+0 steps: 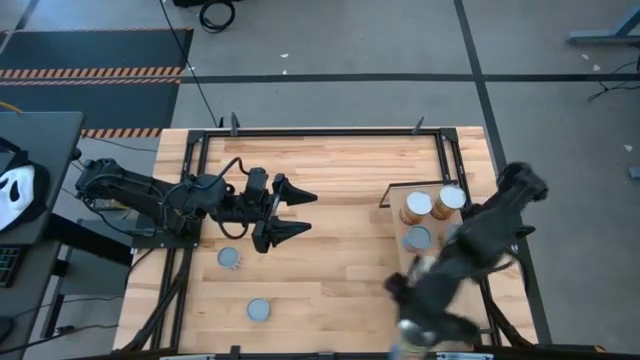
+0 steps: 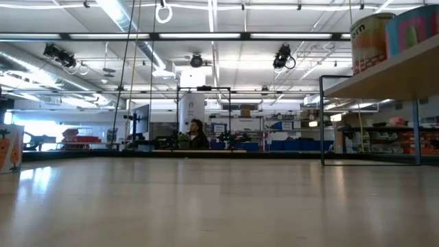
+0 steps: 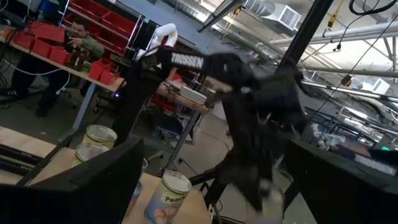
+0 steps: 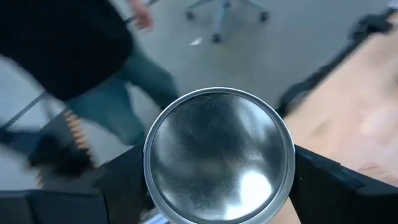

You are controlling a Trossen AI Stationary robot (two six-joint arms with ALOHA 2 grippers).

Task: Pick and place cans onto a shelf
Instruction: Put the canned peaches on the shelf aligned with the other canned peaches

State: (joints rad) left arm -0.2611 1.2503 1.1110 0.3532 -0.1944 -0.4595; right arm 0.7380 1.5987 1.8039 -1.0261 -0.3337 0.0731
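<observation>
Can in transit: a small cylindrical tin with a round, shiny silver metal top (image 4: 219, 155), filling the centre of the right wrist view and clamped between that arm's two dark fingers (image 4: 323, 180), one on each side of it.
Right gripper (image 1: 412, 328): lower right of the high view, at the table's near edge, blurred; it holds this tin off the shelf.
Shelf: a plain pale wooden rectangular board with a thin black metal edge (image 1: 392, 196), right of centre in the high view, largely covered by the right arm.
Cans on the shelf: at least four are visible, two with orange-brown sides (image 1: 416, 207) (image 1: 449, 200) side by side, a grey-topped one (image 1: 417, 239) just below them, and another partly behind the right arm.
Cans left on the table: two grey-topped tins, one (image 1: 230, 258) at lower left just beside the left arm, another (image 1: 259, 310) nearer the bottom edge.
Left gripper (image 1: 296, 214): centre-left of the high view, fingers spread wide, holding nothing.
Step in hand: judged to be the carry of one gripped tin.
Next move calls for: bringing the tin over a free part of the board, clear of the standing cans, keeping it upright, then setting it down before letting go.
</observation>
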